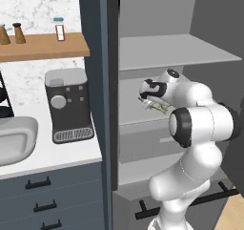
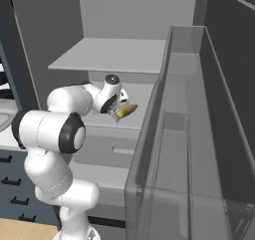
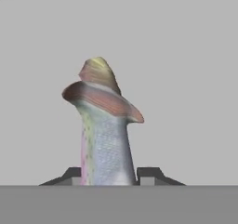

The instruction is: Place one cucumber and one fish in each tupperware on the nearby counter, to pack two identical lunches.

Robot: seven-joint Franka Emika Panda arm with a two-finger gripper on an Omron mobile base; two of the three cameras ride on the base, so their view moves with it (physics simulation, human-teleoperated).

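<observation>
Gripping the fish (image 3: 106, 144) tightly, the hand (image 3: 109, 174) hovers over bare grey shelf (image 3: 186, 79).

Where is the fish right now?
The fish is pinched between the gripper's two fingertips in the hand view; in the right base view it sticks out over the fridge's middle shelf, right of the white arm.

Fish (image 3: 104, 139) sits between the jaws of gripper (image 3: 110, 174) inside the open fridge, above its middle shelf (image 1: 143, 110); left of fridge, coffee machine (image 1: 68, 105) and tupperware (image 1: 16, 141) stand on worktop (image 1: 52, 155), under wooden wall shelf (image 1: 43, 46).
</observation>
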